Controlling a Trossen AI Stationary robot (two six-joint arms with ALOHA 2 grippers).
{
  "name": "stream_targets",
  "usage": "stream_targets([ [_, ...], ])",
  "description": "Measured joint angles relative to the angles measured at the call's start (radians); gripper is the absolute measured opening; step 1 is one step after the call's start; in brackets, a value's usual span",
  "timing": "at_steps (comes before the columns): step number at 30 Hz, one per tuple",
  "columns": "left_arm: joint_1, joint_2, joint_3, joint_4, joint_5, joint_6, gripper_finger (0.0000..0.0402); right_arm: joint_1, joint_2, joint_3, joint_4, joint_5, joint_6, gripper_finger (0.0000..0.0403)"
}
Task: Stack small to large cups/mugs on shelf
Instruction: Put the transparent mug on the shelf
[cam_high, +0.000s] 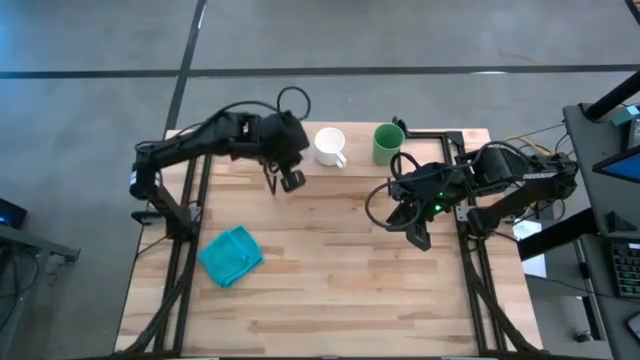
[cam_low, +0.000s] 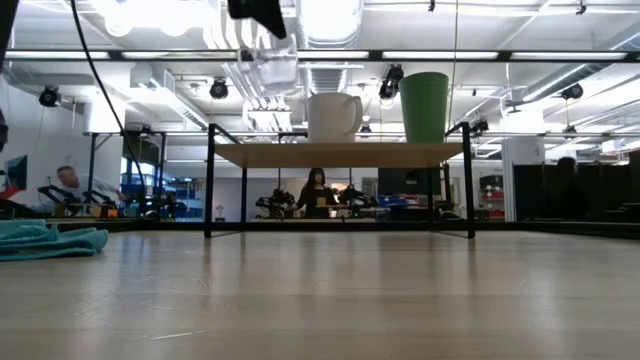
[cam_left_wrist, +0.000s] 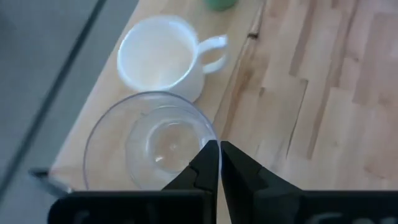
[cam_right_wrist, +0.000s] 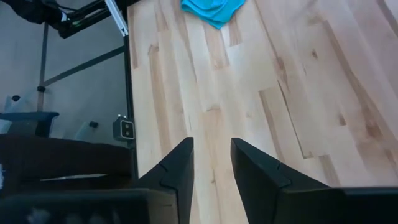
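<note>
Shelf (cam_low: 340, 154) stood at the far edge of the table (cam_high: 330, 280), carrying the green cup (cam_low: 425, 106) and, beside it, the white mug (cam_low: 334, 117). Above the shelf's free end, next to the mug, the left gripper (cam_left_wrist: 219, 163) held the clear glass cup (cam_left_wrist: 149, 146) by its rim, jaws clenched on it. The right gripper (cam_right_wrist: 211, 163) hung over bare table wood, jaws released and apart. A teal cloth (cam_high: 231, 255) lay near the table's left side.

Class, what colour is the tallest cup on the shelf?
Green: the tallest cup shows best in the low view.
</note>
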Motion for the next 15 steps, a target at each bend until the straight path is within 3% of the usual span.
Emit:
stream_targets([
  [5,0.078,0.028,-0.004,-0.003,0.045,0.014,0.0,0.0,0.0,-0.001,0.0,0.001,0.003,0.0105],
  [10,0.116,0.059,-0.004,-0.026,0.14,0.236,0.0,0.0,0.0,-0.001,0.0,0.001,0.003,0.0105],
  [15,0.121,0.077,-0.008,-0.113,0.152,0.351,0.0,0.0,0.0,-0.001,0.0,0.001,0.003,0.0103],
])
